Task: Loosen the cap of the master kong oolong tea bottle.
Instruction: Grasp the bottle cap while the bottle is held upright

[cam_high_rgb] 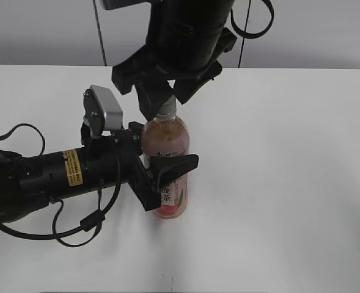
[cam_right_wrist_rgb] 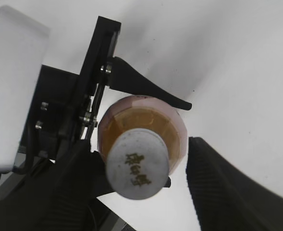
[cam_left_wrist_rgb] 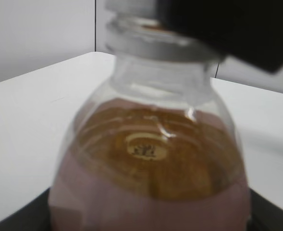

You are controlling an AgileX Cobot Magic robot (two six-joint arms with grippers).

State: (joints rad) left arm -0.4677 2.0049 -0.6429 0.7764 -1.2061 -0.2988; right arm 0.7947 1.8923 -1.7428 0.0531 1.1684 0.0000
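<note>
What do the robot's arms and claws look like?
Both are black. The left arm is a thick tube with a yellow sticker, looping black cables and a silver-white camera box. The right claw has chunky, ribbed black fingers.

White table (cam_high_rgb: 290,183), matte, soft shadows w/ even light; pale grey wall (cam_high_rgb: 39,30) behind; dark vertical seam (cam_high_rgb: 100,33) on wall.
</note>
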